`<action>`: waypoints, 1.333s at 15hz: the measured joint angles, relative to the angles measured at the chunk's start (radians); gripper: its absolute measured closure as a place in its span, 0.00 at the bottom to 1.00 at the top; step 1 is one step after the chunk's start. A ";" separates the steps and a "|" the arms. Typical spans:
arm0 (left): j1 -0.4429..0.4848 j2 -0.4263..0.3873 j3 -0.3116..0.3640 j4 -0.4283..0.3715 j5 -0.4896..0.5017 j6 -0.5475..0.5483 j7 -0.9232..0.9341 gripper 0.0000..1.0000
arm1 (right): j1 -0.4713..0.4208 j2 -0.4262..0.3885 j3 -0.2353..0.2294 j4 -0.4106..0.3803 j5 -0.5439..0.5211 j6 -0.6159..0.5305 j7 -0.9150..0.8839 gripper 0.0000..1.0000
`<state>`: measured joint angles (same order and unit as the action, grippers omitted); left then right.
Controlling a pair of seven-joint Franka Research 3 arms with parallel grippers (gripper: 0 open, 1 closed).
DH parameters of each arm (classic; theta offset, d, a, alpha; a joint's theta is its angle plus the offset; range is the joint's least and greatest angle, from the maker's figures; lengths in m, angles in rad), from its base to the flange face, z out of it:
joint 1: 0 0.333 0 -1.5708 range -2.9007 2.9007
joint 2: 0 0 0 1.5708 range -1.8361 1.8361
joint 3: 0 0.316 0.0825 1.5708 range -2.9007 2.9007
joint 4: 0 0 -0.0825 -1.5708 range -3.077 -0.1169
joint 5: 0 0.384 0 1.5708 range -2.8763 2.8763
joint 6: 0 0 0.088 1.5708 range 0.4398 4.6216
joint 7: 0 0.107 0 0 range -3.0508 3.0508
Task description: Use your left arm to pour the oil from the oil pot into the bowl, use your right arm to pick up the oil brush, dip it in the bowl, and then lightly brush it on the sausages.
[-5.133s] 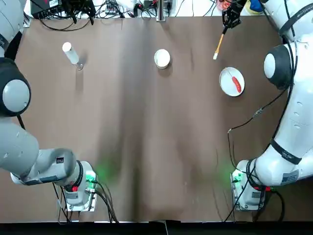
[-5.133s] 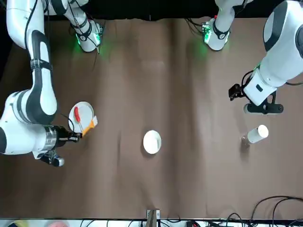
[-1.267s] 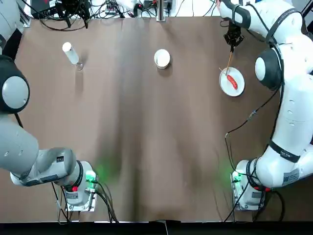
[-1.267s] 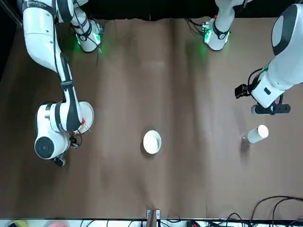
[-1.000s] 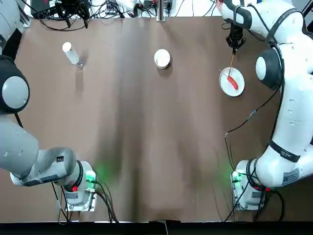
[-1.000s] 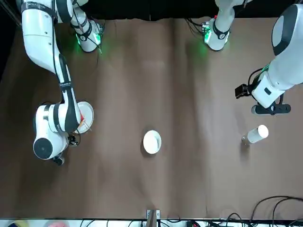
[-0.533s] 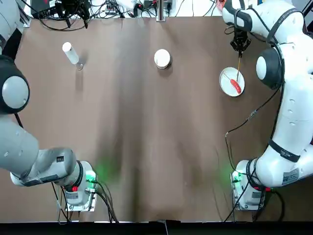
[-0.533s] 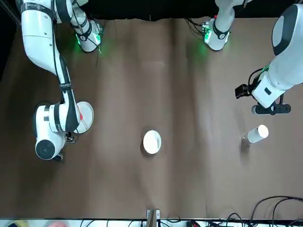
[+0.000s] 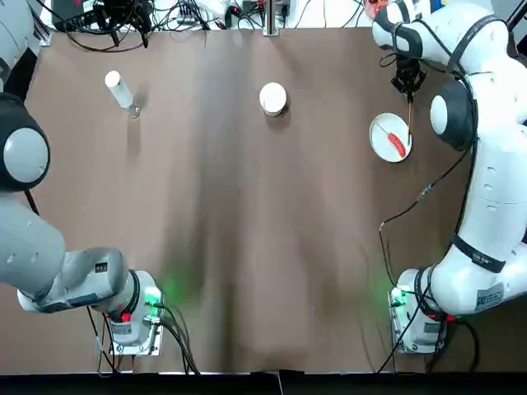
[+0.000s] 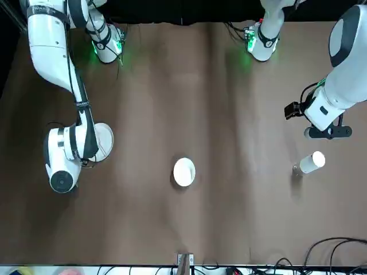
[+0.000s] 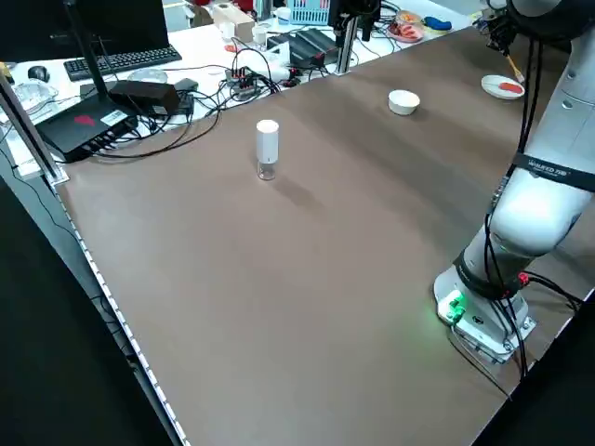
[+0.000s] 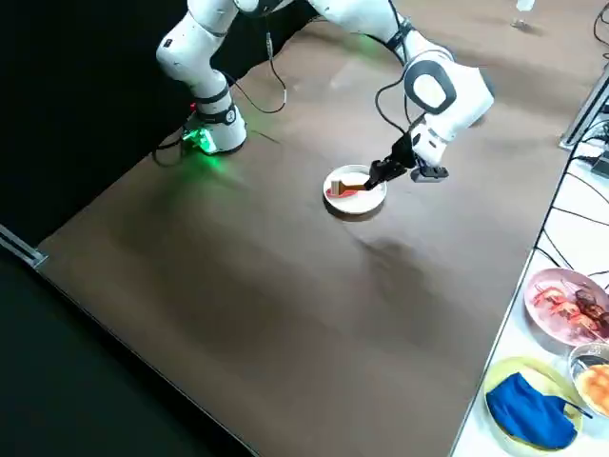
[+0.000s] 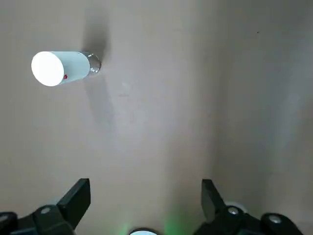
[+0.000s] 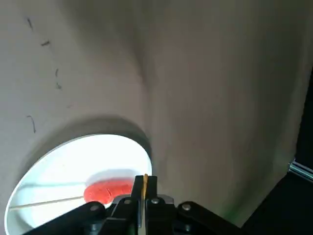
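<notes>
The red sausage (image 9: 398, 144) lies on its white plate (image 9: 380, 132) at the far right. My right gripper (image 9: 408, 87) hovers by the plate's far edge, shut on the yellow-handled oil brush (image 9: 410, 119), which slants down over the plate beside the sausage (image 14: 110, 190). The wrist view shows the handle (image 14: 145, 182) pinched between shut fingers. The white bowl (image 9: 273, 98) stands at the far middle. The capped clear oil pot (image 9: 118, 89) stands upright at the far left. My left gripper (image 10: 324, 132) hangs open above the table short of the pot (image 13: 63, 68), holding nothing.
Cables, a keyboard and small boxes (image 11: 139, 93) crowd the bench beyond the far edge. Plates of food and a blue cloth (image 12: 528, 414) sit on the same bench near its right end. Both arm bases (image 9: 132, 317) glow green at the near edge.
My right gripper has shifted slightly toward the right edge and swung the brush across the plate, from the sausage's far-left side to its right side. The left arm has stayed put.
</notes>
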<state>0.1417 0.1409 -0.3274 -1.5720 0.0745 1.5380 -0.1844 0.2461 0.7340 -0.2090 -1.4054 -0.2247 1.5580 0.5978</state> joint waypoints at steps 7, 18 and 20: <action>-0.001 0.000 0.000 0.000 0.000 0.000 0.000 0.00 | 0.009 0.011 0.006 -0.017 0.025 0.078 0.004 0.96; 0.000 0.007 0.000 0.000 0.000 0.000 0.000 0.00 | 0.014 -0.003 0.015 0.076 0.190 0.077 0.018 0.96; 0.000 0.007 0.000 0.000 0.000 0.000 0.000 0.00 | 0.016 -0.012 0.019 0.096 0.237 0.076 0.018 0.96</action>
<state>0.1413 0.1478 -0.3271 -1.5722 0.0745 1.5380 -0.1844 0.2622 0.7224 -0.1902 -1.3093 0.0123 1.6344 0.6161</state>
